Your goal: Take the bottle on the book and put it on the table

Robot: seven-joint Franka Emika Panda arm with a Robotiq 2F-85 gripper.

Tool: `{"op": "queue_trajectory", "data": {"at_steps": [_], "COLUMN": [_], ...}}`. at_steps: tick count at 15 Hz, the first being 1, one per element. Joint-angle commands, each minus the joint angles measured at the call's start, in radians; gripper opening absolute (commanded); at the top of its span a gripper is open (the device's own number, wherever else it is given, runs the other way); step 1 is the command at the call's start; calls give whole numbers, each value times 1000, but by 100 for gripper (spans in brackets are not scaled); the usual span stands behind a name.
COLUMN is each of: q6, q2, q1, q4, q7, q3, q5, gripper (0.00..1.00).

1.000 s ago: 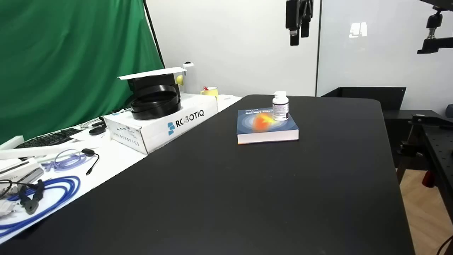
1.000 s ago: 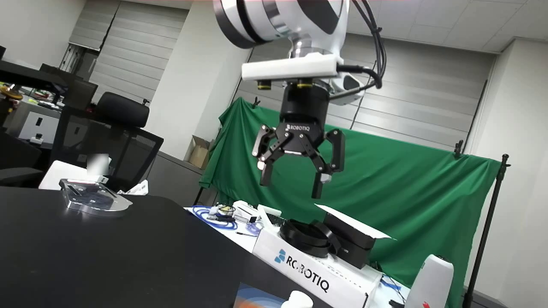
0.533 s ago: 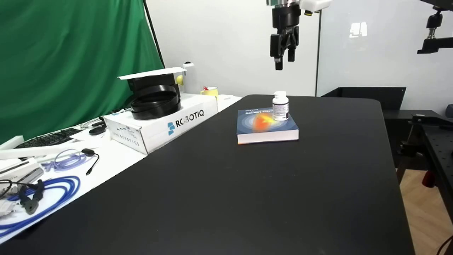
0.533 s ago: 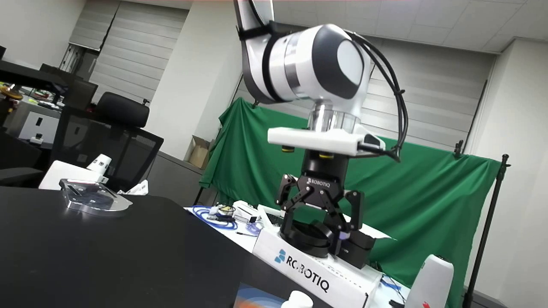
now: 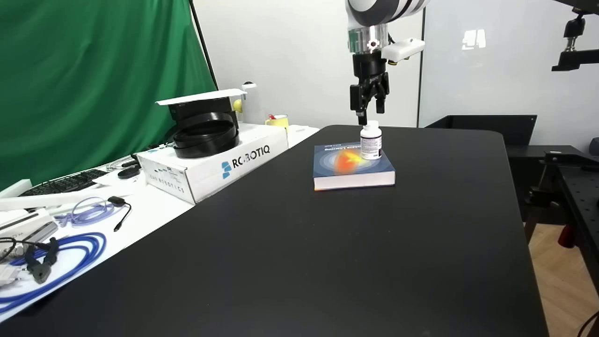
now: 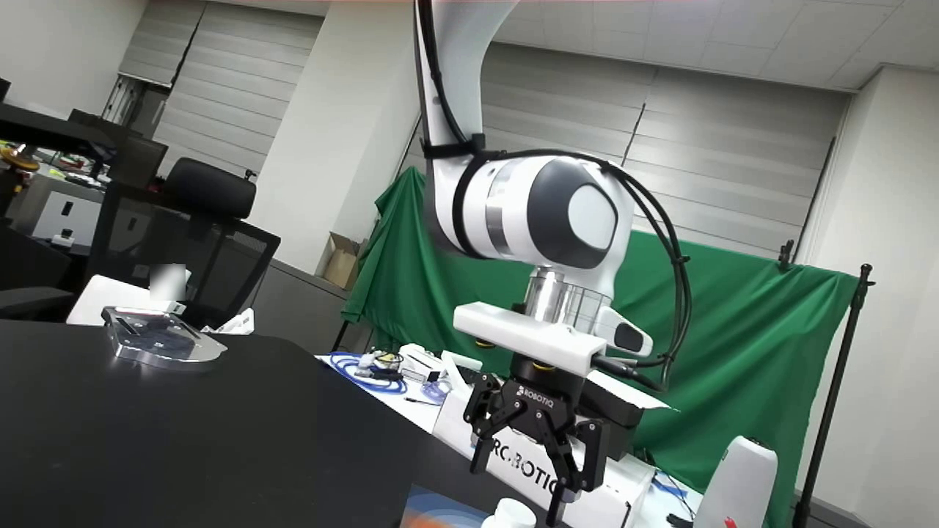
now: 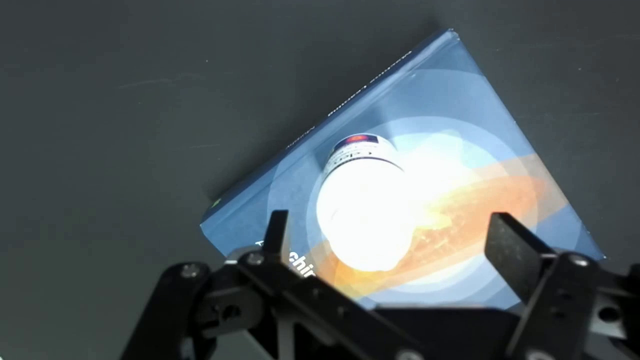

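The white bottle (image 5: 371, 144) stands upright on the blue book (image 5: 327, 162), toward one side of it, on the black table (image 5: 355, 252). Only the bottle's cap (image 6: 511, 515) and a corner of the book (image 6: 438, 507) show in an exterior view. My gripper (image 5: 371, 117) is open and empty, pointing down, with its fingertips just above cap height in that view. In the wrist view the bottle (image 7: 364, 210), its cap washed out by glare, lies between the open fingers (image 7: 387, 220), nearer the left finger. Neither finger touches it.
A white Robotiq box (image 5: 224, 161) with black rings on it stands on the white side bench beside the table. Cables (image 5: 79, 255) lie on that bench. A clear plastic piece (image 6: 163, 341) lies at the table's far end in an exterior view.
My gripper has come down a long way toward the bottle, shifting slightly sideways. It stays open. The bottle and the book have not moved.
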Motion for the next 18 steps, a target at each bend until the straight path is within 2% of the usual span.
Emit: {"op": "queue_trajectory", "data": {"at_steps": [1, 4, 5, 6, 13, 15, 18], "q6": [-4, -2, 3, 3, -2, -6, -25], "q2": [54, 79, 86, 92, 99, 96, 79], "q1": [-16, -25, -22, -24, -21, -17, -20], "q4": [64, 83, 86, 89, 100, 104, 107], "q7": [23, 20, 27, 29, 30, 34, 31], "q3": [7, 8, 4, 4, 5, 1, 0], "q5": [17, 28, 21, 22, 15, 7, 10], "gripper": [100, 100, 75, 75, 25, 19, 19]}}
